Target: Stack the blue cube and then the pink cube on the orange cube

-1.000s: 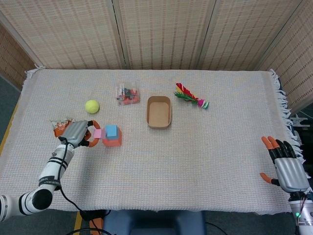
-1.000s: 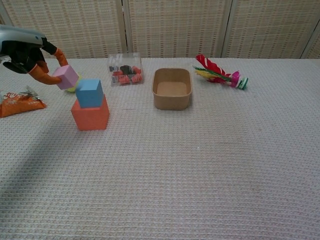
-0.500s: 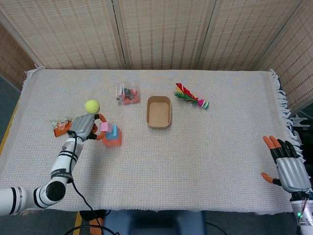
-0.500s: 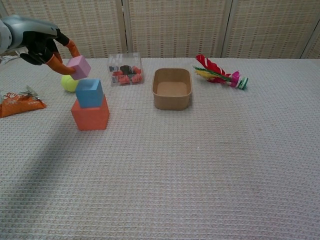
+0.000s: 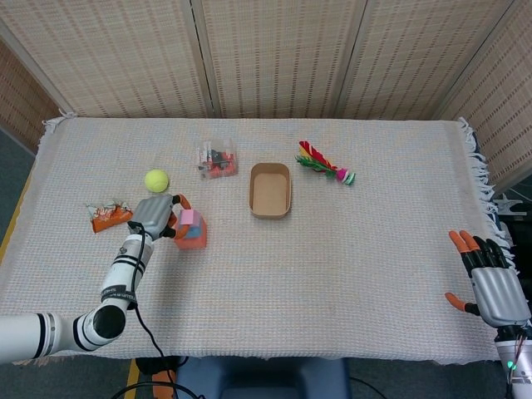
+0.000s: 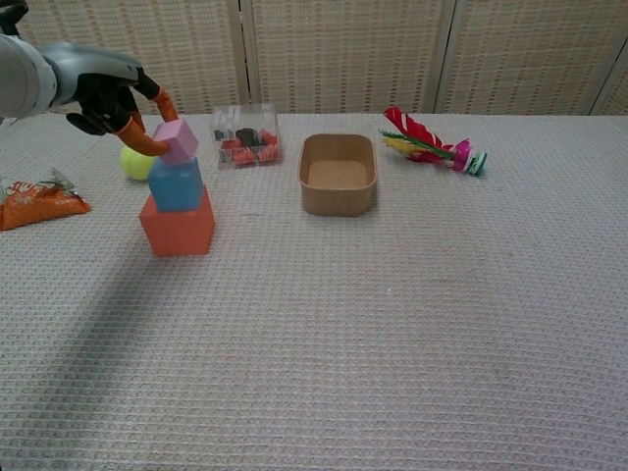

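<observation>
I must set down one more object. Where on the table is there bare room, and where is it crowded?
Bare cloth: the near half of the table, and between the brown tray and the right hand. Crowded: far left, where the left hand holds the pink cube beside ball and packet.

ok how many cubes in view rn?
3, all in one stack: orange cube on the table, blue cube on it, pink cube on top, held by the left hand.

I find no legible text, label, brand, number or sign on anything in either view; any print there is too small to read.
</observation>
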Tool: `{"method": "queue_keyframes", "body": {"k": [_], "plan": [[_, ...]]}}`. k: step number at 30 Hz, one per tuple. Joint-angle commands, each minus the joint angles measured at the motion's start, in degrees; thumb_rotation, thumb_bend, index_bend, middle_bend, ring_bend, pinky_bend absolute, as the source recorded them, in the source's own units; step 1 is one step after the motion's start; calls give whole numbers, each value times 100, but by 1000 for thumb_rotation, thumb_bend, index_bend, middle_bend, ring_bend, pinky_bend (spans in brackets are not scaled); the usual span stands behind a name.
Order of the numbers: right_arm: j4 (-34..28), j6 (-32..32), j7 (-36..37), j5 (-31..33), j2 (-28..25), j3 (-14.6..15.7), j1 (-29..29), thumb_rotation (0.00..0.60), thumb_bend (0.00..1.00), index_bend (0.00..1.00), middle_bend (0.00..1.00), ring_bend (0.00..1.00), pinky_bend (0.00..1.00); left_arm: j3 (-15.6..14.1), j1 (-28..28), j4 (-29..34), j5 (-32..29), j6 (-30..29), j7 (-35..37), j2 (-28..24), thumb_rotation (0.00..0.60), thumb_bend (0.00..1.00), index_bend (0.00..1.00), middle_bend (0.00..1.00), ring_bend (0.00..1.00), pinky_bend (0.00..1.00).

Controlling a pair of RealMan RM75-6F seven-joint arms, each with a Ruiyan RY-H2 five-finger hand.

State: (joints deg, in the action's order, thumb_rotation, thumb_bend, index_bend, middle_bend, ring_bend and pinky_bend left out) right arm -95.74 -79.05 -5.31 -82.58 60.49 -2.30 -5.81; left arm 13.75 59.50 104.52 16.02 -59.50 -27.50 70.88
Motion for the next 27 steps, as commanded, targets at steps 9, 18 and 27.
{"method": "queue_keyframes", "body": {"k": [9,18,27], "plan": [[1,-28,32,-24,-15,2,14,600,63,0,0,0,0,13,11,-52,-31,-11,-56,73,600,413,484,1000,1000,1000],[0,-48,31,-34,-16,-1,23,600,62,0,0,0,0,-14,-27,-99,-33,39,-91,42,600,413,483,1000,1000,1000],[-3,-60,15,-26,-11,-8,27,600,62,0,0,0,0,-57,-52,-128,-9,91,-126,25,600,413,483,1000,1000,1000]]}}
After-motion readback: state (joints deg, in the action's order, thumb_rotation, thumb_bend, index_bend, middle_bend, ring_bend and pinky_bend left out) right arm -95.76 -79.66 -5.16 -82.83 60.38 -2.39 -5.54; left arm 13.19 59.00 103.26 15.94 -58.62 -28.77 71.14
